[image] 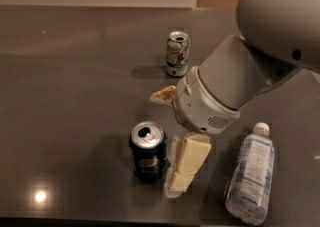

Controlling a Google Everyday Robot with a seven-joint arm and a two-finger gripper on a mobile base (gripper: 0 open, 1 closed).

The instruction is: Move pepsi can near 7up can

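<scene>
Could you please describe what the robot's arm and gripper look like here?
The arm is a thick, smooth, light-grey rounded shell, leading to a paler grey cylindrical wrist with a small vent grille. The gripper, just right of the pepsi can, has two flat, cream-yellow fingers, the far one browner at its tip. No cables or lettering show.
</scene>
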